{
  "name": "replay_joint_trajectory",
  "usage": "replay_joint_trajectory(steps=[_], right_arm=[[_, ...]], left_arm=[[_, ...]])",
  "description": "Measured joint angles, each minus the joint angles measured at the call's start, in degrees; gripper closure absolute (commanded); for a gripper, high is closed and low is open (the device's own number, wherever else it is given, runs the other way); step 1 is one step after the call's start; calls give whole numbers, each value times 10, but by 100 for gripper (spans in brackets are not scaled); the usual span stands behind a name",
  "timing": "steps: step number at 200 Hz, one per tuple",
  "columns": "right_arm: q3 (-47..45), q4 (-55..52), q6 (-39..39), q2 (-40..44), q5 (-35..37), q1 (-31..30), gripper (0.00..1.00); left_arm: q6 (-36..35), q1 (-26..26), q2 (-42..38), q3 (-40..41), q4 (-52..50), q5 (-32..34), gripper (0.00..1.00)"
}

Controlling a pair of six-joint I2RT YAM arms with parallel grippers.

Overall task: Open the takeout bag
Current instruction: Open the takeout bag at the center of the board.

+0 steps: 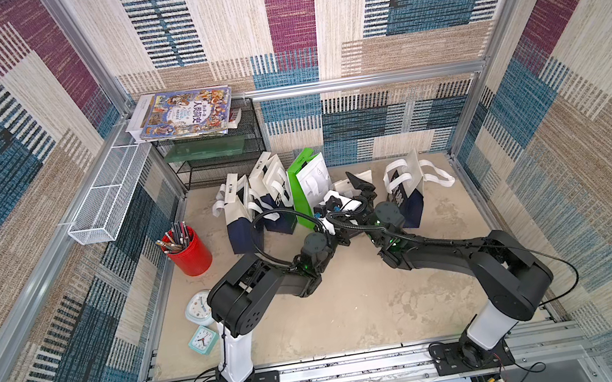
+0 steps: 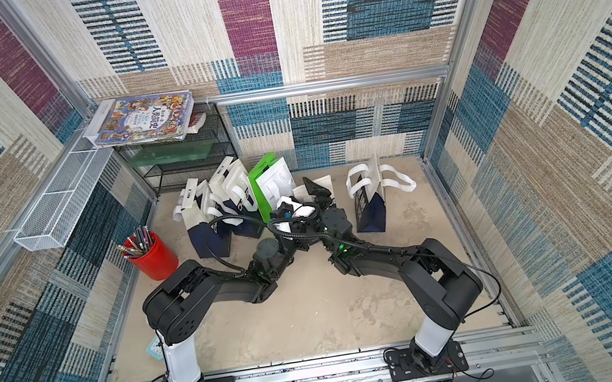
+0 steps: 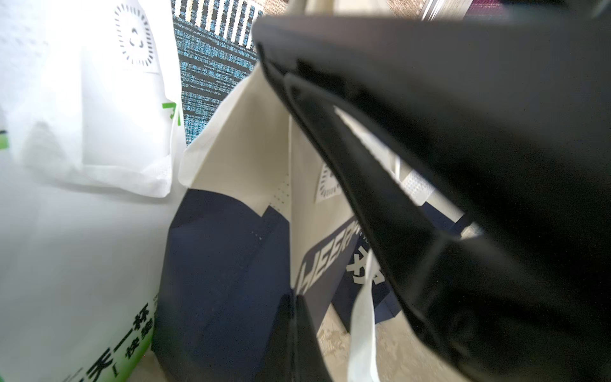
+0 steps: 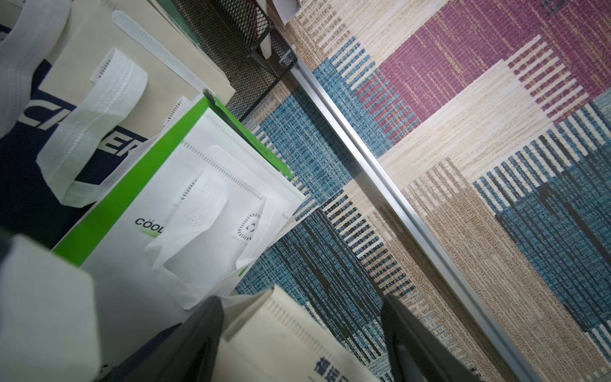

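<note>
Both arms reach in from the lower corners and meet mid-frame, forearms low over the table (image 1: 351, 313). The left gripper (image 3: 296, 317) is closed, tips against the bag (image 3: 238, 148); I can't confirm a pinch on the fabric. The right gripper (image 4: 301, 299) gapes wide, jaws either side of the bag's cream rim. The bag stands centre, just right of a green bag (image 1: 303, 196). Patchwork carpet walls all round.

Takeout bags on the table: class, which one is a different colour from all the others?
The green-and-white bag, standing in the middle of the row. Every other one there is cream over navy.
</note>
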State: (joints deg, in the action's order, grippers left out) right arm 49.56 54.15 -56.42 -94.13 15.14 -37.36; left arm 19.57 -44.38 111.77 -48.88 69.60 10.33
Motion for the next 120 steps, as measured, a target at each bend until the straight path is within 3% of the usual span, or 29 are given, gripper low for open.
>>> replay_joint_trajectory(steps=[64,120], right_arm=[[-46,0,16,44,-31,3,20],[-46,4,20,41,-16,5,22]], left_arm=[[-1,-1,0,0,0,2,100],[-1,0,0,0,0,3,100]])
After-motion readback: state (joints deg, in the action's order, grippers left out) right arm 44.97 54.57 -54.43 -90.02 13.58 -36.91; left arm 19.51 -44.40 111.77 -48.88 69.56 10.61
